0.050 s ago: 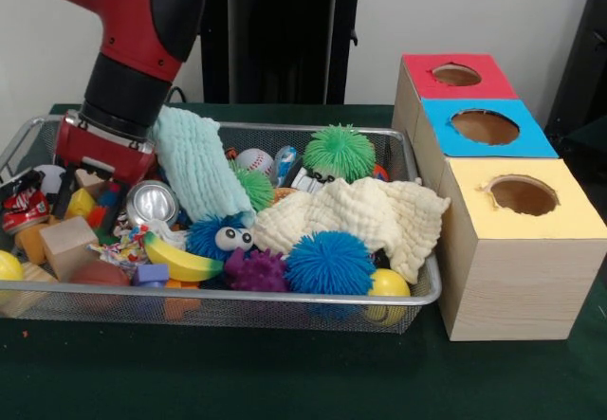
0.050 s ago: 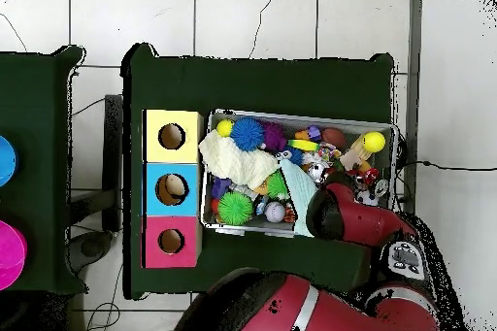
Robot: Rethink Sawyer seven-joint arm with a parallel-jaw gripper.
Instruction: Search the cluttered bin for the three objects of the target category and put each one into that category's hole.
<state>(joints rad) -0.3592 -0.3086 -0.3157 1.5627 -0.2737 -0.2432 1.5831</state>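
My arm comes down into the left end of the wire mesh bin [image 1: 417, 169] on the green bench [image 1: 285, 373]. My tool [image 1: 90, 188] is buried among the clutter there; can't tell if it's wide or narrow, fingers hidden by toys.

Going left to right from the bin's left wall: a yellow ball [image 1: 9, 266] at the edge, a red crushed can [image 1: 24, 207], a wooden block [image 1: 66, 245], a silver can [image 1: 152, 202] end-on, a toy banana [image 1: 180, 262] in front of the can. A mint green cloth [image 1: 197, 162] stands draped right beside my arm. Then a blue fuzzy toy with googly eyes [image 1: 216, 235], a purple spiky ball [image 1: 256, 270], a small baseball [image 1: 254, 161] at the back, a blue koosh ball [image 1: 330, 262] at the front wall, a green koosh ball [image 1: 340, 150] at the back wall, a cream cloth [image 1: 365, 213] spread over the right half, another yellow ball [image 1: 389, 284] under its corner.

Right of the bin, touching-close, is the wooden sorting box [image 1: 512, 287]: red hole [image 1: 456, 75] farthest back, blue hole [image 1: 485, 126] in the middle, yellow hole [image 1: 523, 194] nearest.
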